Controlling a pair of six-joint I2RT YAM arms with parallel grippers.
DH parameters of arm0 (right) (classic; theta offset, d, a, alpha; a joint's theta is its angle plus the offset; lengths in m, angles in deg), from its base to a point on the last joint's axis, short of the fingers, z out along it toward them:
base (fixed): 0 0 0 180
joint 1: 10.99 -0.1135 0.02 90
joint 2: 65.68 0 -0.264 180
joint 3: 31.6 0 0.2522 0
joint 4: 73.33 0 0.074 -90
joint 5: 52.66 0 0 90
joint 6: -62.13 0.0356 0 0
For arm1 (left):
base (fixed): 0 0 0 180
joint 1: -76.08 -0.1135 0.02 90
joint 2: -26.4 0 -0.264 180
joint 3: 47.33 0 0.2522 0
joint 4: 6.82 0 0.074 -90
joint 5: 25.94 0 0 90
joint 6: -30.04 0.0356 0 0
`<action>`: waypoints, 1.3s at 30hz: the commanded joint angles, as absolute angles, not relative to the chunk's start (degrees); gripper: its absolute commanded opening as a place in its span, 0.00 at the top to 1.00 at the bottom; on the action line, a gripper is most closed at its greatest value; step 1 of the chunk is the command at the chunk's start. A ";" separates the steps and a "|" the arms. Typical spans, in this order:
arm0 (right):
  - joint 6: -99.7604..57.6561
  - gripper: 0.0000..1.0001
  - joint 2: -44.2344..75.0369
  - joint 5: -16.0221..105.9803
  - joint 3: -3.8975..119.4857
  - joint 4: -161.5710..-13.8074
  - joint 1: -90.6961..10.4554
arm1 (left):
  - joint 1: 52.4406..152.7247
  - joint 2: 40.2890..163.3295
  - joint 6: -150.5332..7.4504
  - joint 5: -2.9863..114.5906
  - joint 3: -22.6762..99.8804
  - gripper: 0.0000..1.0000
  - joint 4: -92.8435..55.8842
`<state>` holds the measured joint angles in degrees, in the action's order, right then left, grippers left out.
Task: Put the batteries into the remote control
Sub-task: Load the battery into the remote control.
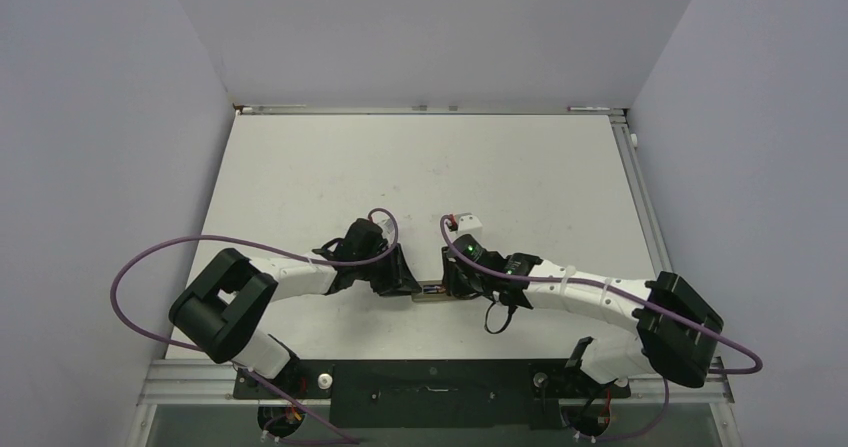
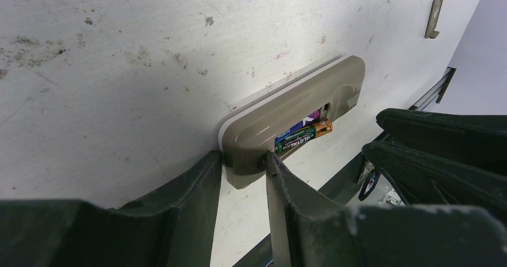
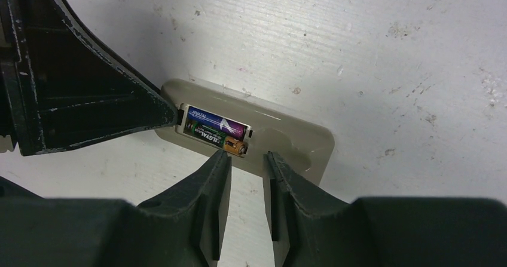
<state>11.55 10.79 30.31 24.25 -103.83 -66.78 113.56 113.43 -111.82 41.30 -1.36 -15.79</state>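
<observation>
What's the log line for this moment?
batteries: both in remote control recess, near one's orange end looks raised | left gripper: astride remote's end, grip unclear | right gripper: narrowly open at remote's edge, empty

Table (image 1: 300, 167): white, scuffed, dark specks. Remote control (image 2: 287, 114) lies flat, back up, one short end at the left gripper (image 2: 244, 159) tips, long edge just ahead of the right gripper (image 3: 248, 158). Small grey cover piece (image 2: 436, 13) lies well beyond the left gripper.

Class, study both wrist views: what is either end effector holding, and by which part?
The left end effector is astride the remote control's short end, though whether it is gripping it is unclear; the right end effector holds nothing.
</observation>
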 commanded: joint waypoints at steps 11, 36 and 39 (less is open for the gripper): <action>13.42 0.77 14.78 32.69 24.26 -99.46 -66.55 | 114.40 113.92 -112.08 41.26 -1.21 0.75 -12.77; 13.03 0.91 18.10 33.46 25.29 -98.82 -67.56 | 114.40 114.14 -111.73 40.69 -0.79 0.77 -13.02; 12.66 0.91 18.69 33.23 25.68 -99.39 -68.12 | 114.41 114.21 -111.74 40.71 -0.78 0.77 -13.11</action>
